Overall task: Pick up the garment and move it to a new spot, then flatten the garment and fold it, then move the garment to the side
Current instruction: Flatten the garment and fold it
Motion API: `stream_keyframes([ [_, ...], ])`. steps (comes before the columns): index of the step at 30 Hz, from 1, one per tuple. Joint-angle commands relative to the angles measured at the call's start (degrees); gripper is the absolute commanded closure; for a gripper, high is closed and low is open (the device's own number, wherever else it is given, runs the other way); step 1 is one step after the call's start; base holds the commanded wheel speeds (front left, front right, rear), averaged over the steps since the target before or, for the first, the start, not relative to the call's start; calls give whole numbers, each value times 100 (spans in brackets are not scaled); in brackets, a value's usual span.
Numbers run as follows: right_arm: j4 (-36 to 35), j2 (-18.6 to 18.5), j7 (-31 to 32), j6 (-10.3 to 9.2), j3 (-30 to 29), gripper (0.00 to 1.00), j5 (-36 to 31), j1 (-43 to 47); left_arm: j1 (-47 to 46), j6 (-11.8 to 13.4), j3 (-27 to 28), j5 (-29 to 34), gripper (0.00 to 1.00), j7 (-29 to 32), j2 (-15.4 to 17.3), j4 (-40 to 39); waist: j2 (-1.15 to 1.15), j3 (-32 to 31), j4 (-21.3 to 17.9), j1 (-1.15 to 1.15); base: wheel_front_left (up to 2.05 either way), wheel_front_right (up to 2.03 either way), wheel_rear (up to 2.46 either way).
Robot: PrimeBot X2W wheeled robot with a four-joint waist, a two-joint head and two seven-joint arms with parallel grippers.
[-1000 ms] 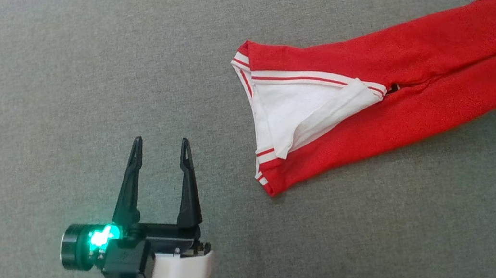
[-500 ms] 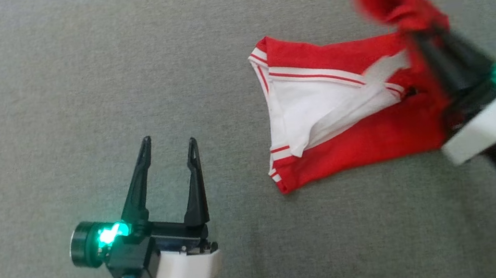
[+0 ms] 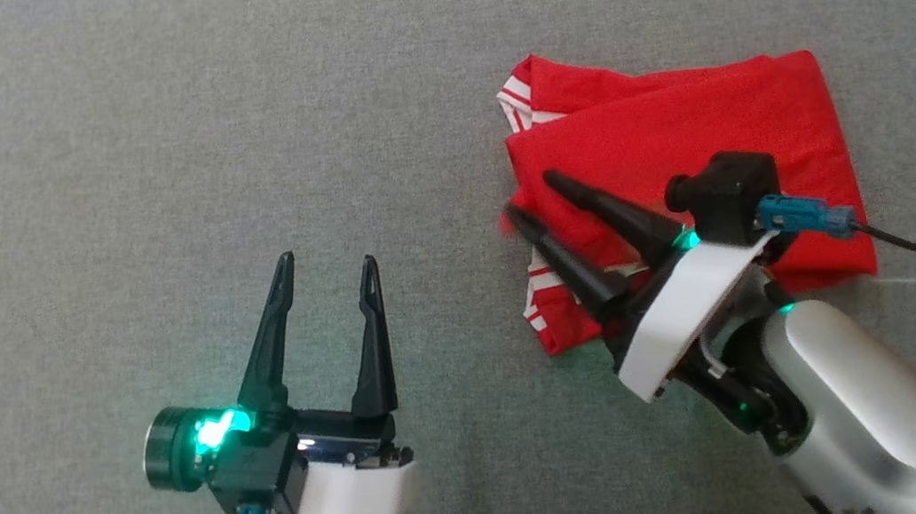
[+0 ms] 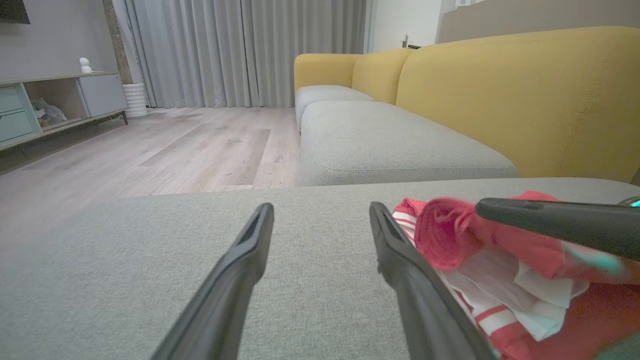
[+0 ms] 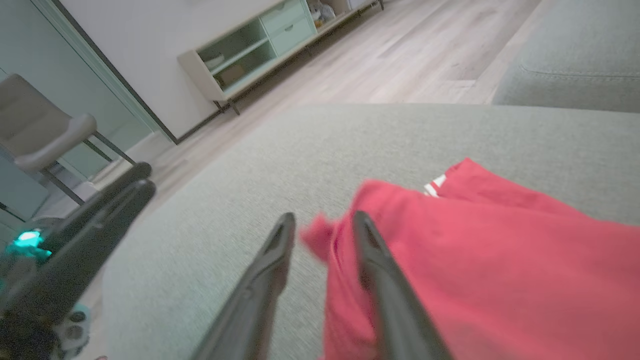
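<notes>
The red garment (image 3: 673,128), white-striped at its trim, is found folded over on the grey cushion (image 3: 139,158), right of centre. The right gripper (image 3: 530,196) is positioned over its near-left edge, fingers slightly parted, with a red cloth tip seen between them. The left gripper (image 3: 326,257) is spread wide, left of the garment and apart from it.

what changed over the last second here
The right gripper swung in, carrying the long end of the garment over onto its striped half, so it now lies folded in two. Its jaws have parted, letting the cloth go. The left gripper stayed open, hovering over the grey cushion.
</notes>
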Motion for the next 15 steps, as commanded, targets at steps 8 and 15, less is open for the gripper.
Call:
stream_keyframes([
  [8, -550, 30, -938, -5, -643, 0, -18, 145, 92, -46, 433, 69, 0, -46, -45, -180, 0, -465, -204, -1, 0, 0, 0],
  [15, -442, -233, -2114, -5, -1661, 0, -82, 846, 431, -72, 702, -29, 0, -46, -61, -249, 0, -985, -478, -1, 0, 0, 0],
])
